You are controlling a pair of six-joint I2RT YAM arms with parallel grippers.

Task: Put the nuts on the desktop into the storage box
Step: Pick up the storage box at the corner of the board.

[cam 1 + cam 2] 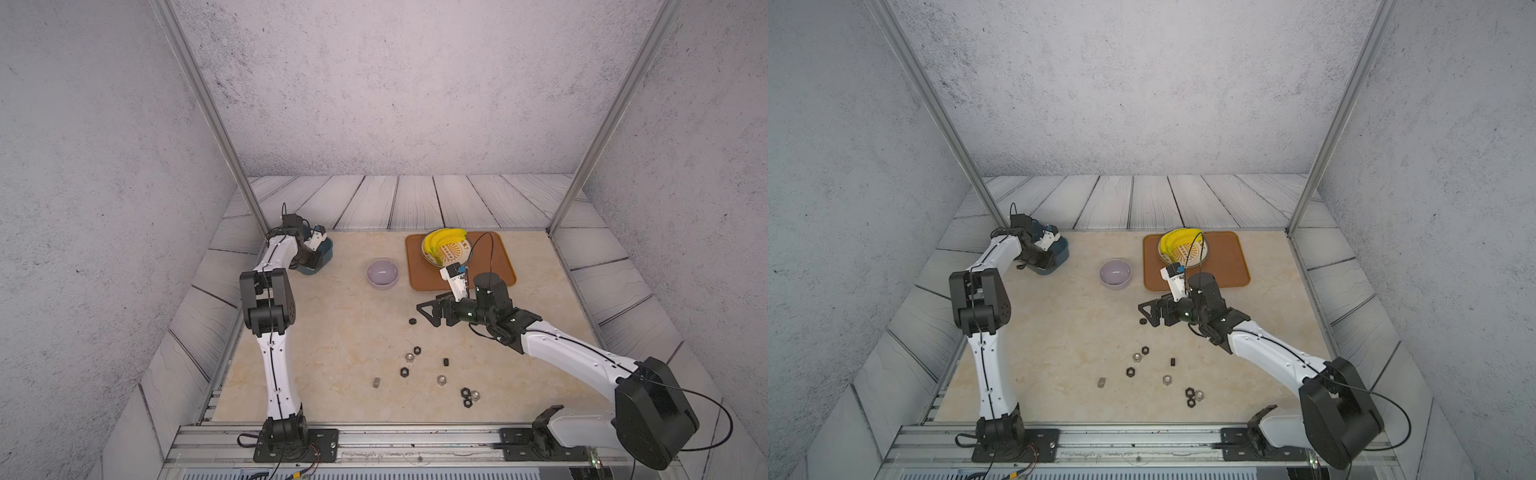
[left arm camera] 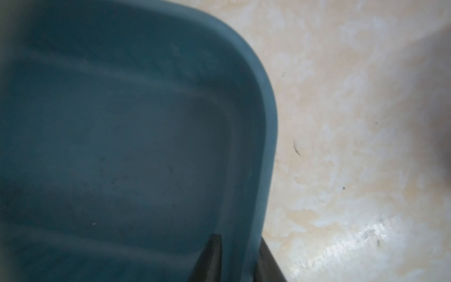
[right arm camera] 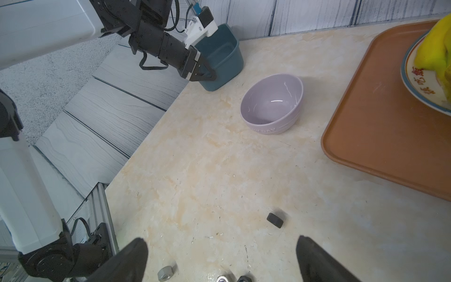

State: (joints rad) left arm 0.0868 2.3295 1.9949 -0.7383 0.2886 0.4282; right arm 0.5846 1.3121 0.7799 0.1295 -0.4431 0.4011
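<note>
The dark teal storage box [image 1: 326,248] [image 3: 219,56] stands at the desktop's [image 1: 345,332] far left corner. My left gripper [image 1: 311,262] [image 2: 239,238] is closing on its near wall, one finger inside the storage box [image 2: 122,122] and one outside. Several nuts lie on the desktop: a lone black one [image 1: 412,321] [image 3: 275,220], and a scatter of black and silver ones [image 1: 409,357] [image 1: 468,398] nearer the front. My right gripper [image 1: 430,306] [image 3: 220,240] hovers open just right of the lone black nut, holding nothing.
A lilac bowl [image 1: 382,273] stands mid-table between the box and an orange-brown tray [image 1: 496,266]. The tray carries a plate of bananas [image 1: 444,244]. Grey plank surround [image 1: 415,203] and metal posts border the desktop.
</note>
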